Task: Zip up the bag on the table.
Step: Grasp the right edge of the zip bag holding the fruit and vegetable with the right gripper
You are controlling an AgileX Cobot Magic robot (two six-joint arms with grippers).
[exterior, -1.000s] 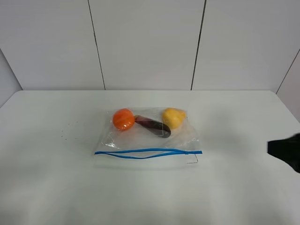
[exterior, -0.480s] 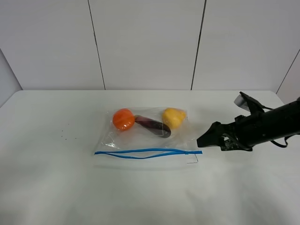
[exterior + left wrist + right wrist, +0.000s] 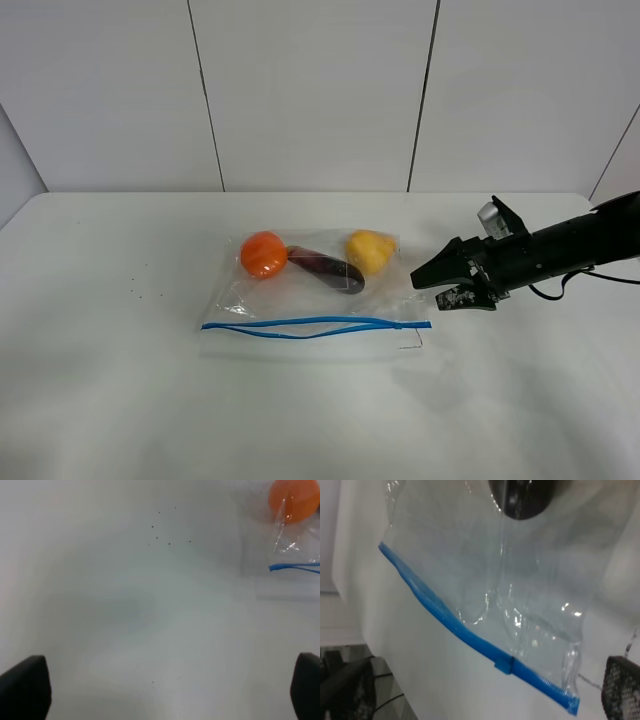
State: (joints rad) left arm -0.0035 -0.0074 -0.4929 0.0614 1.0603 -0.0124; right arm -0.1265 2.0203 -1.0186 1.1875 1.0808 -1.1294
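The clear bag [image 3: 300, 300] lies flat in the middle of the white table [image 3: 110, 400], its blue zipper strip [image 3: 315, 325] along the near edge, the two strands parted at left and middle. Inside are an orange [image 3: 264, 254], a purple eggplant [image 3: 328, 270] and a yellow pear [image 3: 369, 251]. My right gripper [image 3: 428, 292] is open, just right of the bag's right edge, above the table. The right wrist view shows the zipper strip [image 3: 465, 630] with a small slider [image 3: 504, 666] near its end. My left gripper [image 3: 164, 692] is open over bare table; the bag's corner [image 3: 295, 540] lies far from it.
Grey wall panels [image 3: 310, 90] stand behind the table's far edge. A few dark specks [image 3: 140, 285] mark the tabletop left of the bag. The left arm does not show in the exterior view.
My right arm has come in from the right edge and moved left, up to the bag's right edge. The bag has not moved.
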